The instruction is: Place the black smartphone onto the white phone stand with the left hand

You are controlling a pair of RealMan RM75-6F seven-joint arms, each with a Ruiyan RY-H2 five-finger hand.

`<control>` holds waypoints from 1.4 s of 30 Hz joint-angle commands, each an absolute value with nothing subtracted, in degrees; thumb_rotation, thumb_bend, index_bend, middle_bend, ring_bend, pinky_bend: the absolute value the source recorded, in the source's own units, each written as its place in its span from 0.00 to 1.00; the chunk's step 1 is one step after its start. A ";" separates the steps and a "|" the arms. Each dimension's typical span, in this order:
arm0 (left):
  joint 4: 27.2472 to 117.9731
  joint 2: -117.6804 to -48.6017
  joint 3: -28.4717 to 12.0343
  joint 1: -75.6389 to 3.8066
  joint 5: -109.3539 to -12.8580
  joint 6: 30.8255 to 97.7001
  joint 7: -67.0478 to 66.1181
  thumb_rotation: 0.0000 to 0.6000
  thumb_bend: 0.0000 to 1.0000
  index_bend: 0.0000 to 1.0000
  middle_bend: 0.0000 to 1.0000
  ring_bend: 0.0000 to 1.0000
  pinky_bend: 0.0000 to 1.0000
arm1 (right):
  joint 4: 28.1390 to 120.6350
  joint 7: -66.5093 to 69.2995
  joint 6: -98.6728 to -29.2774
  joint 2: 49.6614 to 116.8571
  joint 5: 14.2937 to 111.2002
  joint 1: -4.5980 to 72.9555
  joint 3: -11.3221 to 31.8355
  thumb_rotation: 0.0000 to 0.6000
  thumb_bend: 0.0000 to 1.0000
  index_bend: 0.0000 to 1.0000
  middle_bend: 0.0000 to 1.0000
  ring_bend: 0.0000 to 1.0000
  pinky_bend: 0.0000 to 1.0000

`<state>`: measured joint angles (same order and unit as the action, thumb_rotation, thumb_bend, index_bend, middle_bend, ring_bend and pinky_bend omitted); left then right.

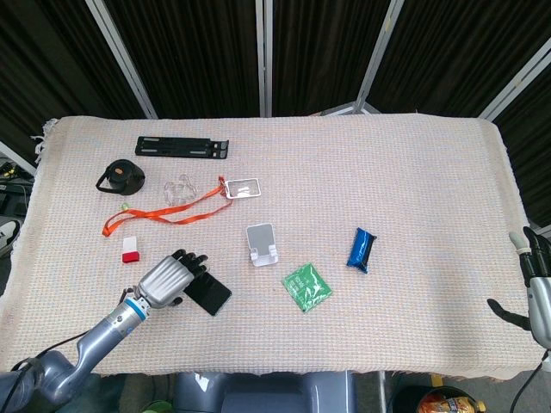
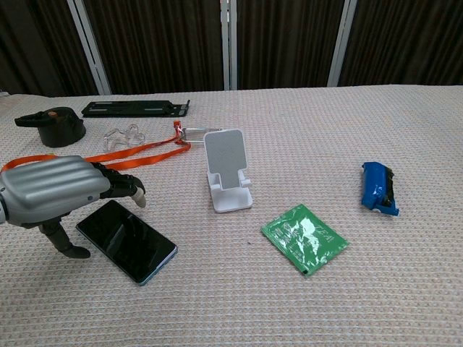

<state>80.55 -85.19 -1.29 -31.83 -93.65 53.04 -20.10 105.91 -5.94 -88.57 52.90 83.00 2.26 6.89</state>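
Dark curtain panels back a bench (image 1: 413, 172) covered in a pale woven cloth. Left hand (image 1: 168, 277) sits low at the near-left of the bench, palm down, fingers (image 2: 119, 184) apart and curled slightly, holding nothing; its fingertips hang over the upper-left end of the black smartphone (image 2: 126, 240), thumb (image 2: 61, 242) reaching down beside the phone's left edge; contact cannot be judged. Smartphone lies flat, screen up, skewed diagonally on the cloth, not on the stand. White phone stand (image 2: 228, 173) is upright just right of the phone, apart from it, its cradle facing the robot. Green packet (image 2: 304, 238) lies flat to the near-right of the stand; blue packet (image 2: 378, 188) further right. Behind the hand: small red-and-white block (image 1: 131, 249), orange lanyard (image 1: 168, 211) with a clear badge holder (image 1: 244, 187), black round cap (image 1: 122, 176), black flat bracket (image 1: 182, 148). Right hand (image 1: 535, 275) shows at the far-right bench edge, well apart from everything; it is open, empty and raised.
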 commanded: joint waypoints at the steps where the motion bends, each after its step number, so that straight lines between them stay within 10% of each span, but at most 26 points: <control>1: 80.12 -86.08 -1.03 -32.41 -92.62 52.39 -20.93 1.00 0.00 0.23 0.14 0.21 0.25 | 105.92 -5.87 -88.51 52.84 82.94 2.29 6.89 1.00 0.00 0.00 0.00 0.00 0.00; 15: 77.98 -88.70 -0.22 -33.71 -90.09 51.95 -21.92 1.00 0.00 0.27 0.15 0.22 0.25 | 105.81 -5.31 -88.00 52.53 82.66 2.38 6.76 1.00 0.00 0.00 0.00 0.00 0.00; 24: 77.89 -89.25 -0.13 -33.96 -89.09 52.94 -21.70 1.00 0.00 0.60 0.40 0.44 0.40 | 105.79 -4.84 -87.83 52.33 82.66 2.39 6.67 1.00 0.00 0.00 0.00 0.00 0.00; 42: 87.56 -79.71 -1.91 -34.40 -93.78 61.85 -26.24 1.00 0.00 0.63 0.42 0.46 0.44 | 106.26 -2.83 -88.57 51.27 83.30 1.89 6.55 1.00 0.00 0.00 0.00 0.00 0.00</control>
<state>85.37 -81.79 -1.22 -34.04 -92.80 60.68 -24.50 106.20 -3.09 -88.43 51.45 83.19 1.99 6.56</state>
